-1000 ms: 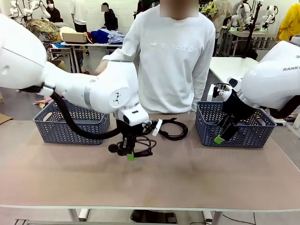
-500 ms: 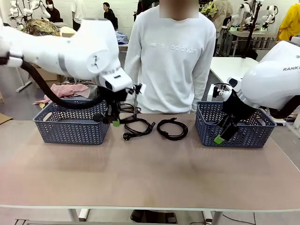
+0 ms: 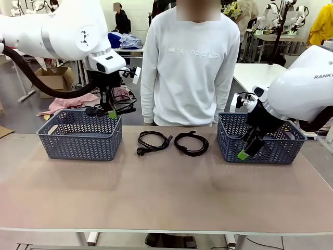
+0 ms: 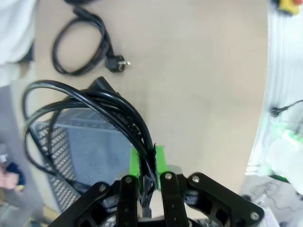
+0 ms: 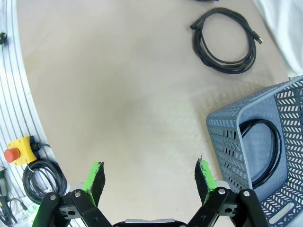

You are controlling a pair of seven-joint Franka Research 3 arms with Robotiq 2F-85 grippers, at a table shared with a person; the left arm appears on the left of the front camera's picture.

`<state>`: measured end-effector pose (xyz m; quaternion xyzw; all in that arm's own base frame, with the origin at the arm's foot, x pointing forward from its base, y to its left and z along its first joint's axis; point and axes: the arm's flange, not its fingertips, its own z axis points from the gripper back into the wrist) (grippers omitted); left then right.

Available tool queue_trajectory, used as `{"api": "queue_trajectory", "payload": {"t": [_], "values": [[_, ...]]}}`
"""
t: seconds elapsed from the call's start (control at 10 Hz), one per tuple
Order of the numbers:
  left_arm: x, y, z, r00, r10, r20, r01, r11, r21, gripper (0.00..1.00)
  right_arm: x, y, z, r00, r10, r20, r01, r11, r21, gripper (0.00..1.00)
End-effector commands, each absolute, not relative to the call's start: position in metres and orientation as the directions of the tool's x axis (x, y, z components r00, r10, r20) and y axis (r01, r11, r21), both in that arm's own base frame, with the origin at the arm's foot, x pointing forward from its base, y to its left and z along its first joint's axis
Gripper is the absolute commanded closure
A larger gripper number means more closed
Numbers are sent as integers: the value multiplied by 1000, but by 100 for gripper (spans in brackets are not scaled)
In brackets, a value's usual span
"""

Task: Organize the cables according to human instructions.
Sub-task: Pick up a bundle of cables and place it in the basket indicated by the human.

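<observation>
Black cord fills the left gripper (image 3: pixel 111 112): its green pads are clamped tight on several turns of one coiled cable (image 3: pixel 124 108), which hangs above the far rim of the left basket (image 3: pixel 78 136). In the left wrist view the gripper (image 4: pixel 147 163) pinches the bundle, and the held cable (image 4: pixel 94 99) loops out over that basket (image 4: pixel 90 156).

The right gripper (image 3: pixel 244 151) stands spread wide, holding nothing, in front of the right basket (image 3: pixel 276 151). Its wrist view shows the gripper (image 5: pixel 150 177) over bare table (image 5: pixel 118 94).

Two more cables lie on the table (image 3: pixel 166 198) between the baskets, in front of the person (image 3: pixel 190 67): the left coil (image 3: pixel 156 147) and the right coil (image 3: pixel 191 153), just apart. A fourth cable (image 5: pixel 277 151) lies inside the right basket (image 5: pixel 227 142); the basket wall partly hides it. The held cable's plugs are hard to make out.
</observation>
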<state>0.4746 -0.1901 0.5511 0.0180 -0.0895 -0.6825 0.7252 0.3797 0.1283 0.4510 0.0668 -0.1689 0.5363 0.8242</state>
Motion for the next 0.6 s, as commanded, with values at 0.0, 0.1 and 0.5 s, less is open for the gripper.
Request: {"api": "queue_trajectory", "payload": {"t": [0.0,0.1,0.5], "values": [[469,-198,547,35,-995,91,986,49,159,100,379,129,450,375,859,348,-903,424,-74,0],[469,-198,547,35,-995,91,986,49,159,100,379,129,450,375,859,348,-903,424,-74,0],[469,-198,547,35,-995,91,986,49,159,100,379,129,450,375,859,348,-903,424,-74,0]]}}
